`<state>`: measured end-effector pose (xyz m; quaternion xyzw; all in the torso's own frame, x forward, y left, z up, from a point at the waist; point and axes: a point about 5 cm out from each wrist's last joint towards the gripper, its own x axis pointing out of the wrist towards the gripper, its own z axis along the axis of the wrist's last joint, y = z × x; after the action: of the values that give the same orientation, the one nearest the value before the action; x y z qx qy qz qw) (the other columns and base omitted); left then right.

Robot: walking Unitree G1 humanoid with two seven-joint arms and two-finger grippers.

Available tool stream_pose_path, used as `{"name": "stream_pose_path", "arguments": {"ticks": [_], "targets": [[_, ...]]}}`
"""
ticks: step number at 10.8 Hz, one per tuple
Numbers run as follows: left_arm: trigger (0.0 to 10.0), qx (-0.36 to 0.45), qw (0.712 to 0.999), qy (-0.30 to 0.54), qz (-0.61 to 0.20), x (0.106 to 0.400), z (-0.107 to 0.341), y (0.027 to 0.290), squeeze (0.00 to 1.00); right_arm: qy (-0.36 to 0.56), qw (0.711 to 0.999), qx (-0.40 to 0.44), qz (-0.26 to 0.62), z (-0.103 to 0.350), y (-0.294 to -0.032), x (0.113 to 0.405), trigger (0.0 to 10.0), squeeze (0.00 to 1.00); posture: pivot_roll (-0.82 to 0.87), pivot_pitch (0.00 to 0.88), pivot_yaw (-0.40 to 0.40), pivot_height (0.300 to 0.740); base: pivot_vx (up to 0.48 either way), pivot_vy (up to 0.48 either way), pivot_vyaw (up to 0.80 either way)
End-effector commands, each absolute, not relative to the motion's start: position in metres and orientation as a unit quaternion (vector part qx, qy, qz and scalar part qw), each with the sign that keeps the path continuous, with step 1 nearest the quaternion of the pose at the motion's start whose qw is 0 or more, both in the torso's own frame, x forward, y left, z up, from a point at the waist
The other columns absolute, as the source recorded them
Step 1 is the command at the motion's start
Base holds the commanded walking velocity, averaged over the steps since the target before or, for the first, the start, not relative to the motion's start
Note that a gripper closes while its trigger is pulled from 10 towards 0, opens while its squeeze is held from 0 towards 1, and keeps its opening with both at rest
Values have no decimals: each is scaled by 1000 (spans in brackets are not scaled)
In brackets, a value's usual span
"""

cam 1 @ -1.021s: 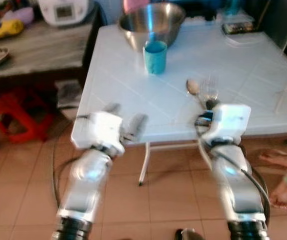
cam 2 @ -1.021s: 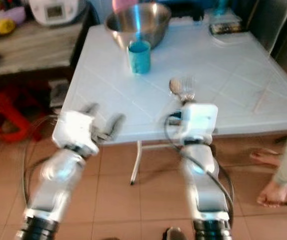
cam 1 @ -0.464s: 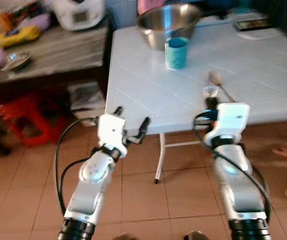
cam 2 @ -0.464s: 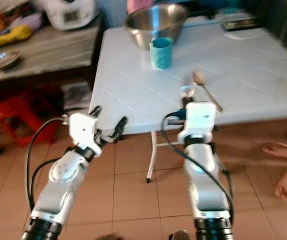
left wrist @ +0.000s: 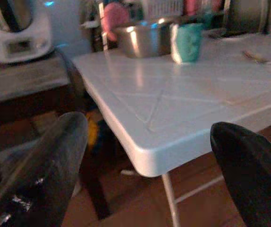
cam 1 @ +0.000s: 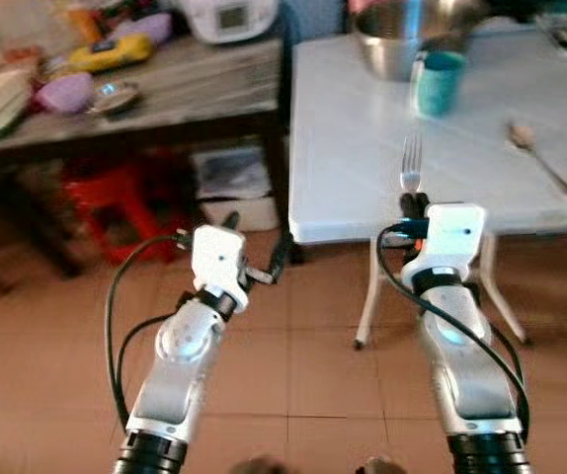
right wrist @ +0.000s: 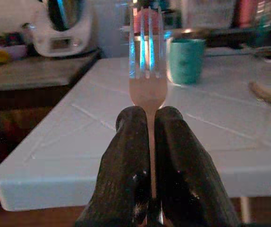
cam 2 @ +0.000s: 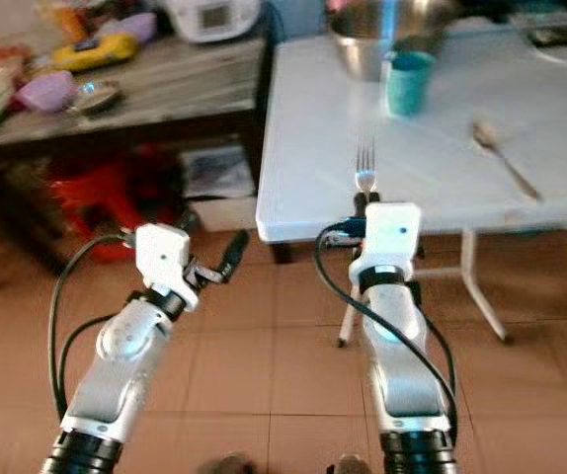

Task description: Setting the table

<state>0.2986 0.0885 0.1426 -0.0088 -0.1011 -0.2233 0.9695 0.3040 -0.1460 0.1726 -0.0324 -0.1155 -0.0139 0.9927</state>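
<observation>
A: Two tools to log. Right tool (right wrist: 149, 137): fingers pressed together on the handle of a fork (cam 1: 411, 163), tines up and pointing away, held level just short of the worktop's (cam 1: 353, 168) near edge. Left tool (cam 1: 254, 252): fingers spread wide, nothing between them, held out over the tiled floor (cam 1: 293, 375) off the worktop's near left corner.

B: And on the worktop?

A: Item, spoon (cam 1: 537, 156), lying flat toward the right. Item, teal cup (cam 1: 440, 83), upright, further back. Item, steel bowl (cam 1: 402, 39), just behind the cup. Beside the worktop, to the left, a wooden bench (cam 1: 125, 109) with a white appliance (cam 1: 229, 15) and assorted dishes; not part of the setting, as far as I can judge.

B: Step in hand?

A: Carrying the fork to its place. It hangs above the floor, not over the white surface yet.

B: Next move?

A: Likely a reach forward over the edge, keeping the fork flat and lowering it near the spoon before the fingers part. Placing spot is a guess; no plate is set to mark it.
</observation>
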Motion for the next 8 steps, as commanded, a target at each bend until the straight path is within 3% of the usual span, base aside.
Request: {"name": "stream_pose_path", "arguments": {"ticks": [1, 8], "targets": [[10000, 1, 974, -99, -206, 300, 141, 99, 0, -127, 992, -23, 2, 177, -135, 304, 10000, 0, -131, 124, 147, 740, 0, 382, 0], [10000, 1, 973, -100, -206, 301, 141, 98, 0, -131, 991, -17, 4, 178, -135, 305, 10000, 0, -125, 117, 147, 740, 0, 385, 0]]}}
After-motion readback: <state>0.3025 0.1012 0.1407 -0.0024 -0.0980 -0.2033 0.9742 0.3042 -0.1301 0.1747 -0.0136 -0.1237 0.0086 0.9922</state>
